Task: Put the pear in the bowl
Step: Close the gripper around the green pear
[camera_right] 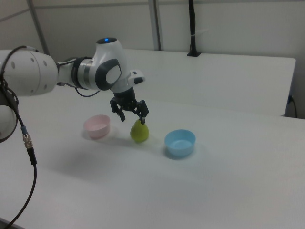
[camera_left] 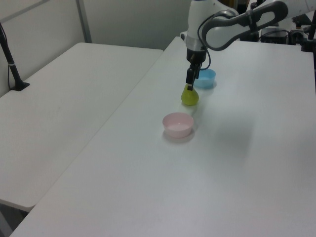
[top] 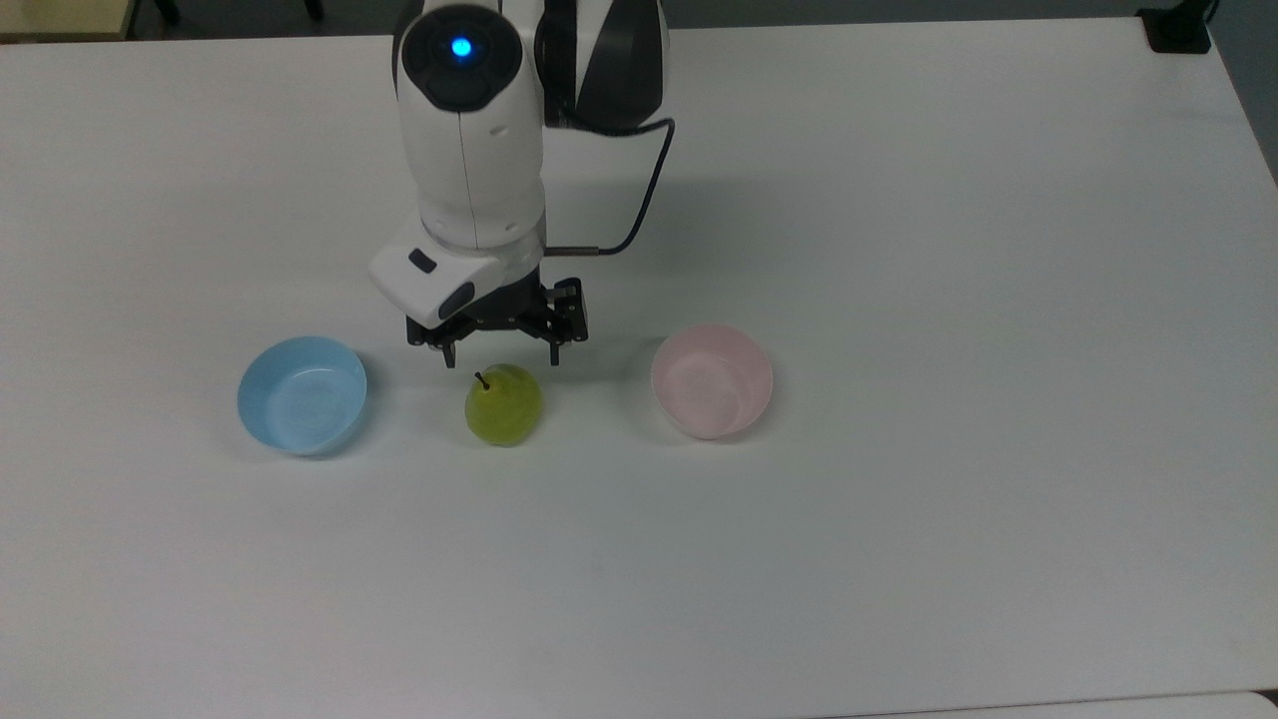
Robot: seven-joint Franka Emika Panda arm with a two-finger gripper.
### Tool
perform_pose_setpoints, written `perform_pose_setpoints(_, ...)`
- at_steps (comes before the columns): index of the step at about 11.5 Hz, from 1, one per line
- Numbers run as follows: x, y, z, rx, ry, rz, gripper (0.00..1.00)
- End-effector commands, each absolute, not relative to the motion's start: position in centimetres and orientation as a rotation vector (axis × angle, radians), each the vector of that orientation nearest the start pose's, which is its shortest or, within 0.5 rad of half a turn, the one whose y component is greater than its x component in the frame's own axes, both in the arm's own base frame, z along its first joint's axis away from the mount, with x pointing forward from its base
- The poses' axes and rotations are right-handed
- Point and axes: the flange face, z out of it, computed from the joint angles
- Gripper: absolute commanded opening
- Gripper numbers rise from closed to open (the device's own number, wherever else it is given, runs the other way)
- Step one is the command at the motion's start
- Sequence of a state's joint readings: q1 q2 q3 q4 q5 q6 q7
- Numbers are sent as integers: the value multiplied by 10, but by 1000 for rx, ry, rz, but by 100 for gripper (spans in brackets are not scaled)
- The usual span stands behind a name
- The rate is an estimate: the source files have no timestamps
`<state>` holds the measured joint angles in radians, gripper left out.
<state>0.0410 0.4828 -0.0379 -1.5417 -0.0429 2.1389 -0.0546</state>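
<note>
Gripper (top: pixel 498 357) hung just above the pear (top: pixel 504 404), fingers spread wider than the fruit and holding nothing; in the right view the tips (camera_right: pixel 131 115) sat level with the stem, apart from the skin. Pear stood upright on the white table (top: pixel 899 519), between the two bowls in a row. Pink bowl (top: pixel 712 380) lay to the top view's right of the pear, blue bowl (top: pixel 302 394) to the top view's left, both empty, both apart from the fruit with clear gaps. In the left view the blue bowl (camera_left: pixel 206 78) was partly behind the gripper (camera_left: pixel 189 84), the pear (camera_left: pixel 189 96) under it and the pink bowl (camera_left: pixel 177 124) nearest the camera. Wide bare tabletop in front of the row and to the top view's right, all the way to the table edges; the row sat well in from every edge. Arm (top: pixel 471 130) came in from the far side of the top view, with a black cable (top: pixel 644 205) looping off the wrist. A second white table (camera_left: pixel 64 103) butted alongside in the left view, with a black post (camera_left: pixel 11 59) standing on it. In the right view a pale partition wall (camera_right: pixel 228 24) and a dark upright pole (camera_right: pixel 192 28) stood behind the tables, and a cable (camera_right: pixel 26 138) hung in the foreground.
</note>
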Motion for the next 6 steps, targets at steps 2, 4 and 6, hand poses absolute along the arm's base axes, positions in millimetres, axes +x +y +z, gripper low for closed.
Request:
perform_pose_setpoints(2,710,1,351,-3196,-171,-227,100)
perform_pose_setpoints(4,713,-3,337,-3196,-157,-250,100)
perform_pose_setpoints(6,715,-3,330,-3199,-165,-264,100)
